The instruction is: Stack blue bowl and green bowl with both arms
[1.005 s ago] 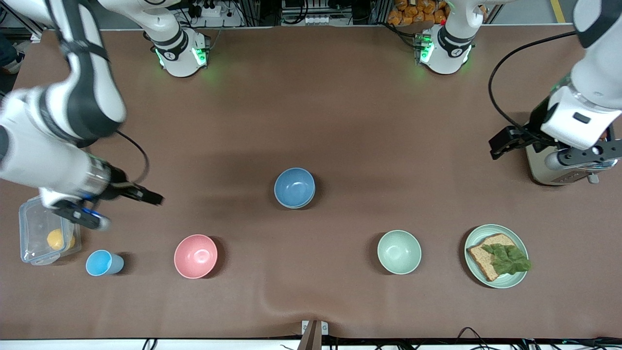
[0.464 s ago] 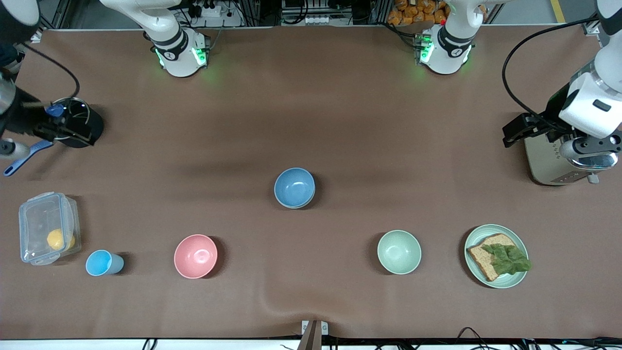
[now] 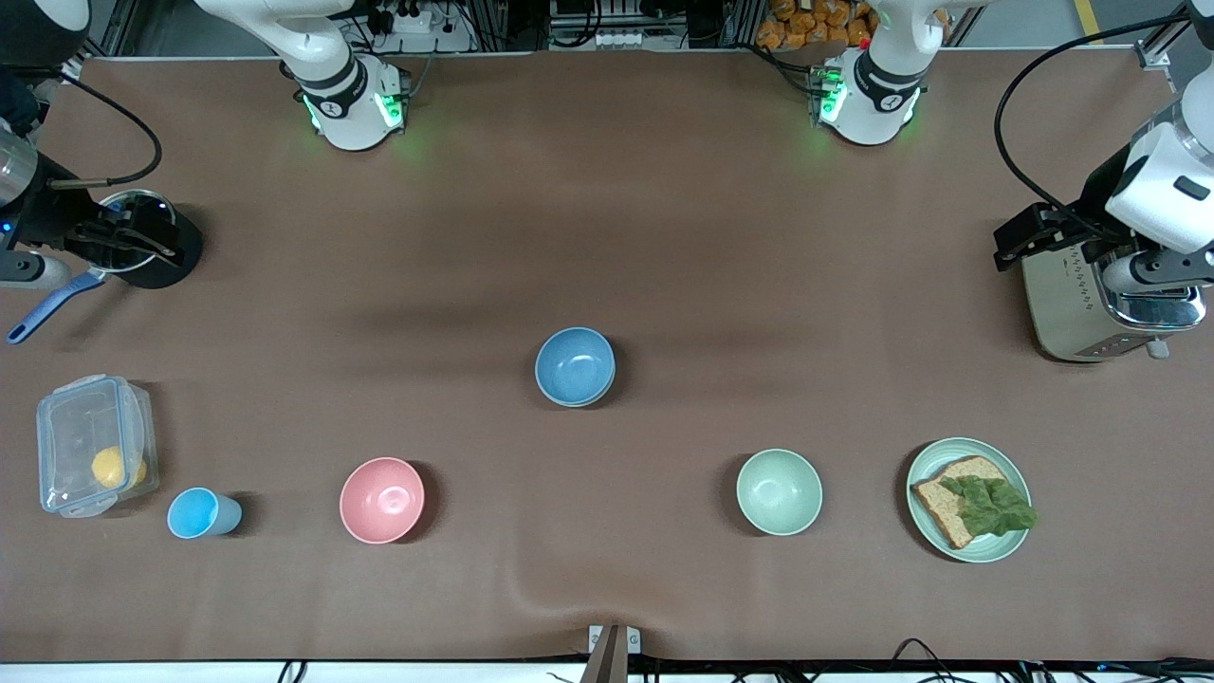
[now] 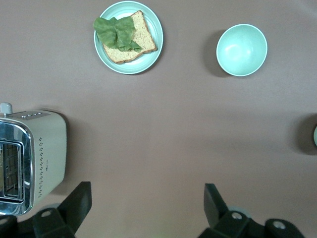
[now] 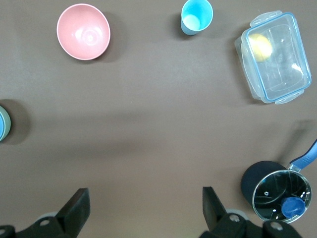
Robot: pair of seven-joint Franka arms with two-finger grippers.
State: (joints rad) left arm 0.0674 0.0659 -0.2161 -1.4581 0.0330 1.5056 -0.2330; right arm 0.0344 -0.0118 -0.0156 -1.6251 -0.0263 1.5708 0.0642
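Note:
The blue bowl (image 3: 575,364) sits mid-table, nested in a second bowl whose rim shows just under it. In the right wrist view that outer rim is the dull green bowl (image 5: 6,119); a sliver of it also shows in the left wrist view (image 4: 315,136). My right gripper (image 3: 128,239) is open and empty over the black pot at the right arm's end; it also shows in its wrist view (image 5: 144,198). My left gripper (image 3: 1015,245) is open and empty beside the toaster at the left arm's end; it also shows in its wrist view (image 4: 147,193).
A paler mint bowl (image 3: 780,491), a pink bowl (image 3: 381,500), a light-blue cup (image 3: 202,513) and a plate with bread and lettuce (image 3: 969,499) lie nearer the camera. A clear lidded box (image 3: 93,457), black pot (image 3: 156,254) and toaster (image 3: 1105,305) stand at the ends.
My right arm swung away from the lidded box and cup to over the black pot. My left gripper drew back slightly toward the toaster's end. The bowls have not moved.

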